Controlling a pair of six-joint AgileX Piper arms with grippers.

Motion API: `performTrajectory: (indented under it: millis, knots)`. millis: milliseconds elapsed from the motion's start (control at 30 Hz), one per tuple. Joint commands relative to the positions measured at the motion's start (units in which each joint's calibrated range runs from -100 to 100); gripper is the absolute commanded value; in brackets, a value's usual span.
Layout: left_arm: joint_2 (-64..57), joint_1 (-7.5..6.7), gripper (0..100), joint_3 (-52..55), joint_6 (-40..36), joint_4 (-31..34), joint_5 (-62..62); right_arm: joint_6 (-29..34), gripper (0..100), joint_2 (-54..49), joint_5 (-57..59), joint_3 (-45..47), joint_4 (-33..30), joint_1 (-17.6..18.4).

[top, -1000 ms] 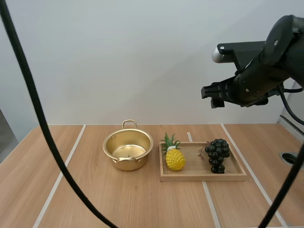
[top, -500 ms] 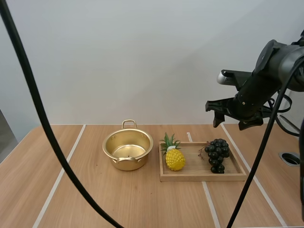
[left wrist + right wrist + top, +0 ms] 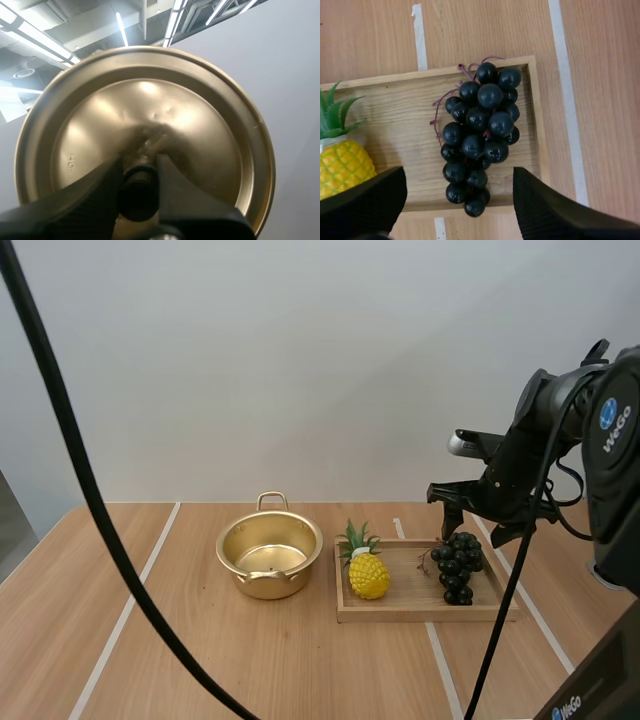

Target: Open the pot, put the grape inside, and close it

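Right fingers (image 3: 365,200) spread, grape bunch (image 3: 480,135) lying between them, just below, on tray (image 3: 400,120). Looks light, lumpy, slick, floppy: pinch across thick mid-cluster, not stem. Left fingers (image 3: 90,195) pinch knob (image 3: 139,187) of lid (image 3: 150,115); pot (image 3: 262,585) open.

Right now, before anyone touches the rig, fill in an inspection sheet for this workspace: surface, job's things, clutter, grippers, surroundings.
Surface: wooden table with white strips running across it.
Job's things: golden pot stands open and empty, beside the wooden tray. Its lid is off and held by its knob. A bunch of dark grapes lies at the tray's right end.
Clutter: toy pineapple at the tray's left end.
Grippers: left gripper, jaws pinching the lid's knob. Right gripper, jaws open, hanging over the grapes and apart from them.
Surroundings: plain pale wall behind the table.
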Motion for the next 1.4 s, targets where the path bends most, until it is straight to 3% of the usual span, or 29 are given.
performTrajectory:
  millis: [0,233,467,1367]
  knots:
    - [-0.3,-0.05,0,-0.5,-0.8,0.4,-2.1,-0.4,100,1.0,-2.4,-0.4,-1.8,-0.3]
    - [-0.3,-0.05,0,-0.5,-0.8,0.4,-2.1,-0.4,100,4.3,-6.5,-0.2,-1.5,-0.2]
    - [-0.3,-0.05,0,-0.5,-0.6,0.4,-2.1,-0.4,100,6.3,-8.8,-0.2,-2.1,2.5]
    - [-0.3,-0.05,0,-0.5,-0.6,0.1,-2.1,0.2,100,16.4,-16.7,-0.2,-4.5,2.5]
